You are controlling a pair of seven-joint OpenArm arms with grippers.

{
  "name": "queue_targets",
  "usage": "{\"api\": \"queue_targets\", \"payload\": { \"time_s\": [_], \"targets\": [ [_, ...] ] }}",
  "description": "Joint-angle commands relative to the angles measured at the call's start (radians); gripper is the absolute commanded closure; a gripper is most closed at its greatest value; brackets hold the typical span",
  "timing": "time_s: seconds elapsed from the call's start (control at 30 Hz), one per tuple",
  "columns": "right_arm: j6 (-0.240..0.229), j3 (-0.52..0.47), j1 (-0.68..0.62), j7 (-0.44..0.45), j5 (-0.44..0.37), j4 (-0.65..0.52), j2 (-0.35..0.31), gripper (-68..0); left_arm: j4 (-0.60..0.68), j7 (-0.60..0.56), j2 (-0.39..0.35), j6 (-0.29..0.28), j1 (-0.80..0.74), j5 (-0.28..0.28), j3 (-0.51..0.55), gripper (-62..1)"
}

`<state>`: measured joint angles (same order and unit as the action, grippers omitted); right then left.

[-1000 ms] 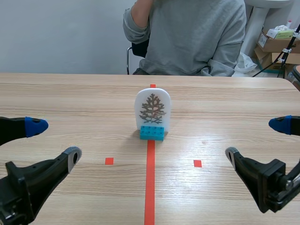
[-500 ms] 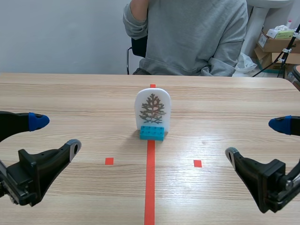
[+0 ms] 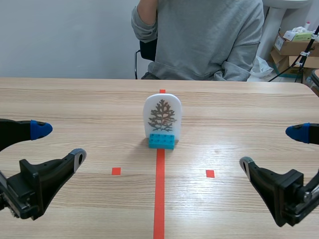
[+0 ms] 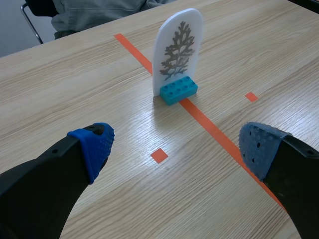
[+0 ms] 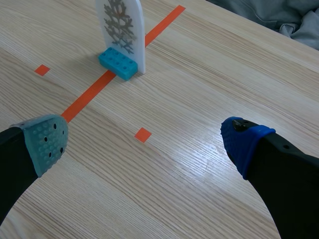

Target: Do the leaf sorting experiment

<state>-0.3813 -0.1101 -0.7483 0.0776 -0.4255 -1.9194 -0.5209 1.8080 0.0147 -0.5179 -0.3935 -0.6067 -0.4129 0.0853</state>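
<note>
A white arched card (image 3: pixel 162 114) printed with a brown fern-like leaf stands upright in a teal brick base (image 3: pixel 162 141) on the orange-red centre line. My left gripper (image 3: pixel 59 145) hovers open at the near left, well short of the card. My right gripper (image 3: pixel 272 149) hovers open at the near right, equally far from it. From the left wrist view the card (image 4: pixel 178 52) and its base (image 4: pixel 178 91) stand ahead of the open left gripper (image 4: pixel 177 149). The right wrist view has the card (image 5: pixel 121 27) ahead and off to one side of the open right gripper (image 5: pixel 145 142). Nothing is held.
A person in a grey sweater (image 3: pixel 204 40) sits across the table behind the card, one hand raised. Cardboard boxes (image 3: pixel 294 47) stand off the table at the back right. Small orange-red squares (image 3: pixel 116 171) (image 3: pixel 210 173) mark the wood either side of the line.
The left arm edged forward a little between the earliest frame and half a second ago. Since then nothing has moved.
</note>
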Motion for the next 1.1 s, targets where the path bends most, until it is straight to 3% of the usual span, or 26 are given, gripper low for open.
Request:
{"api": "queue_targets", "payload": {
  "time_s": [0.0,0.33,0.47,0.57,0.8,1.07],
  "targets": [
    [0.000,-0.008,0.000,0.014,-0.004,-0.012,0.000,-63.8,0.021,-0.013,0.005,-0.001,-0.008,-0.010,0.000,-53.8],
    [0.000,-0.008,0.000,0.014,-0.004,-0.012,0.000,-63.8,0.021,-0.014,0.005,-0.003,-0.008,-0.010,0.000,-53.8],
    [0.000,-0.008,0.000,0.014,-0.004,-0.012,0.000,-63.8,0.005,-0.010,0.005,-0.066,0.024,-0.009,-0.002,-53.8],
    [-0.001,-0.008,0.000,0.014,-0.004,-0.012,0.000,-63.8,-0.034,-0.009,0.005,-0.074,0.084,0.021,-0.023,-53.8],
    [-0.001,-0.008,0.000,0.014,-0.004,-0.012,0.000,-63.8,-0.240,0.009,0.004,-0.124,0.340,0.137,-0.154,-53.8],
    [-0.001,-0.008,0.000,0.014,-0.003,-0.012,0.000,-63.8,-0.526,0.001,0.030,-0.126,0.671,0.180,-0.393,-53.8]
  ]
}}
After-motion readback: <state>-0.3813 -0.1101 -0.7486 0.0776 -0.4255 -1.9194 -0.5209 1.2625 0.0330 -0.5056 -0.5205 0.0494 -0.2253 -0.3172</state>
